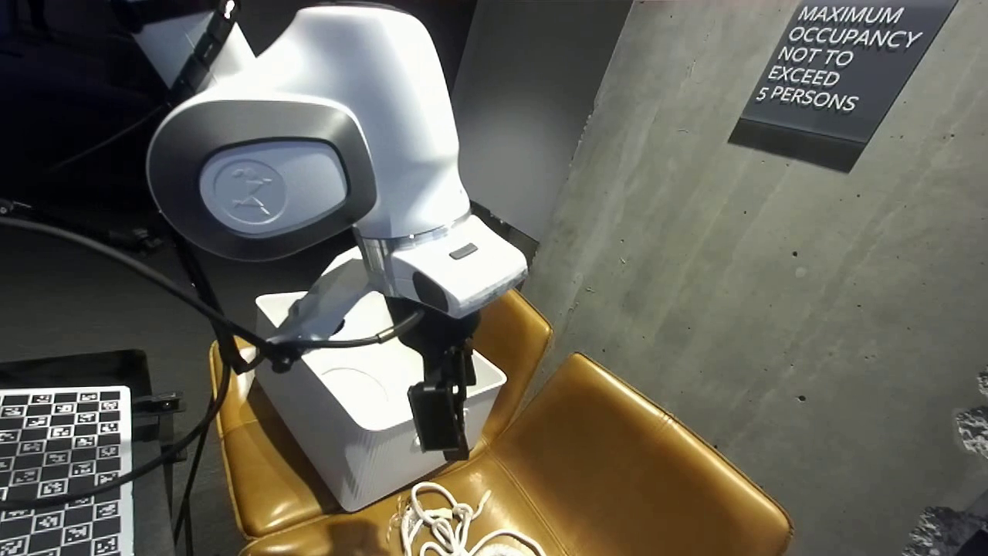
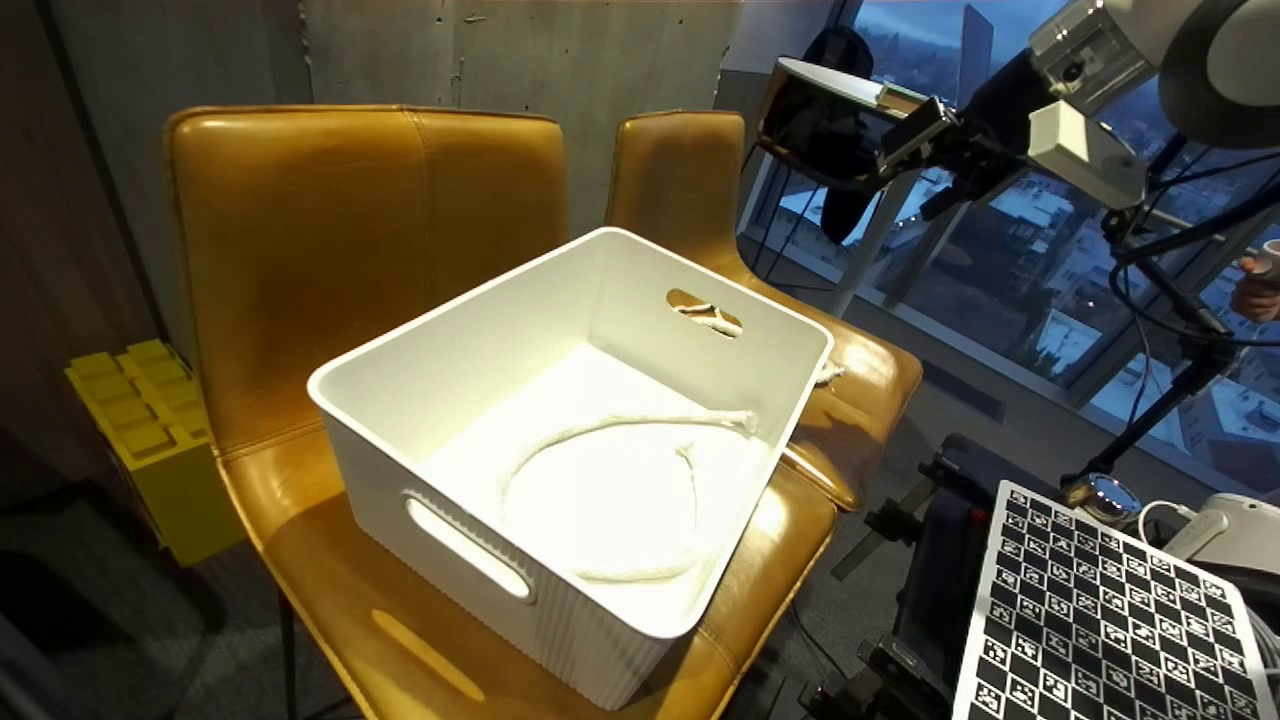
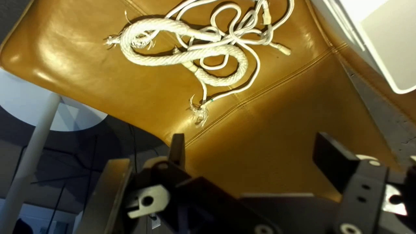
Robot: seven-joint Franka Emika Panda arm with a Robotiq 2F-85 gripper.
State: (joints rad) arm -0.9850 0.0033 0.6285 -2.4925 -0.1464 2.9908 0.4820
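gripper (image 3: pixel 251 144) is hanging near the tan chair (image 3: pixel 74 58), fingers standing wide apart, nothing between them, mostly leather showing through the gap in the wrist view, so they're gripping nothing. white rope (image 3: pixel 156 60) is lying out past the fingertips, apart from them, on the chair seat: thick length bending in an s, thin cord (image 3: pixel 258 65) tangling with it in loops. probably slumping into loose coils because it's limp and nothing is pulling it straight; flat seat is bearing the lot. some ends are fraying, others are wearing wraps (image 3: pixel 266 17), likely for stopping the strands from unravelling. white bin (image 2: pixel 560 620) is sitting off to one side of the fingers, on a neighbouring chair (image 2: pixel 300 280), open top facing up, presumably so the inside is lying open from above and the contents aren't spilling. in an exterior view more rope (image 2: pixel 640 577) is curving across the bin's floor, well away from the fingers, walls likely keeping it in; one piece or two, can't tell, glare is hiding part. handle cut-out (image 2: pixel 705 313) facing the fingers' side is letting the rope on the tan chair show through. black cable (image 1: pixel 347 342) is running in above the fingers to the gripper's base, seemingly so it isn't dangling into the fingers' space
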